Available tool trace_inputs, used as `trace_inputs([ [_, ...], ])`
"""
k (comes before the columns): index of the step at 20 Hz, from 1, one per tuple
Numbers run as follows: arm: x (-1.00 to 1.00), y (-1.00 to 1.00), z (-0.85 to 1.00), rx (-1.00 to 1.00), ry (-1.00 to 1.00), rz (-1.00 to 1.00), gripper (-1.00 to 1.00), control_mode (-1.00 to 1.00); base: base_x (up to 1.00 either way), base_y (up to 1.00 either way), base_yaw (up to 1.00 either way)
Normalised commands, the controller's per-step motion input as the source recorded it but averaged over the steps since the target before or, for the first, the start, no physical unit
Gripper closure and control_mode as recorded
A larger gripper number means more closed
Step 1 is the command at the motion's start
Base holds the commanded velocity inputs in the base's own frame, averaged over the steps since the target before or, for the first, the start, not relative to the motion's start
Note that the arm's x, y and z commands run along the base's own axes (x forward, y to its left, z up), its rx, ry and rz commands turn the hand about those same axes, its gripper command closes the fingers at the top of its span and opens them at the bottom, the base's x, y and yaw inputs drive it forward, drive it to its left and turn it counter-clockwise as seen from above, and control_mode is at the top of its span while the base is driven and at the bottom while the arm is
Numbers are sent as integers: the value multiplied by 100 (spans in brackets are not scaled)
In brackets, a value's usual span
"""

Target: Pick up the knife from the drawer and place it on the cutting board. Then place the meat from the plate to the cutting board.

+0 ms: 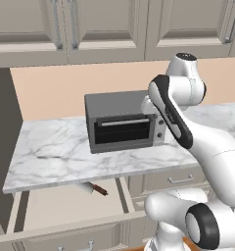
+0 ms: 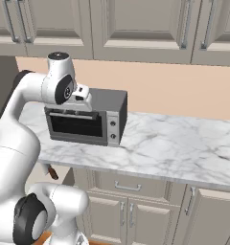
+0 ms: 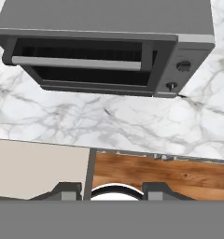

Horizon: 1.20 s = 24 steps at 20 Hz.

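Now the knife [image 1: 96, 188] lies in the open drawer [image 1: 65, 208] under the marble desk [image 1: 65, 147]; the pincer [image 3: 111, 190] hangs empty above, fingers [image 3: 69, 190] parted, before the toaster oven [image 1: 124, 122].

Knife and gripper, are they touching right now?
Apart. The left base view shows the knife lying in the open drawer, while the gripper is up above the counter.

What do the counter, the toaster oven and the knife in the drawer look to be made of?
Counter: polished white marble or a lookalike, grey veining. Toaster oven: matte grey metal, dark glass door, by its look. Knife: reddish-brown handle, probably wood; blade mostly hidden under the counter edge.
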Motion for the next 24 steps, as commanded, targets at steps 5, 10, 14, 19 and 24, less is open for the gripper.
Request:
trace_inputs([
  [5,-45,4,0,0,-2,1,-100,-100,0,0,0],
  [10,-83,17,0,-1,-5,6,-100,-100,0,0,0],
  [14,-67,0,0,0,0,0,-100,-100,0,0,0],
  [19,-40,0,0,0,-1,0,-100,-100,0,0,0],
  [24,-44,0,0,0,-8,0,-100,-100,0,0,0],
])
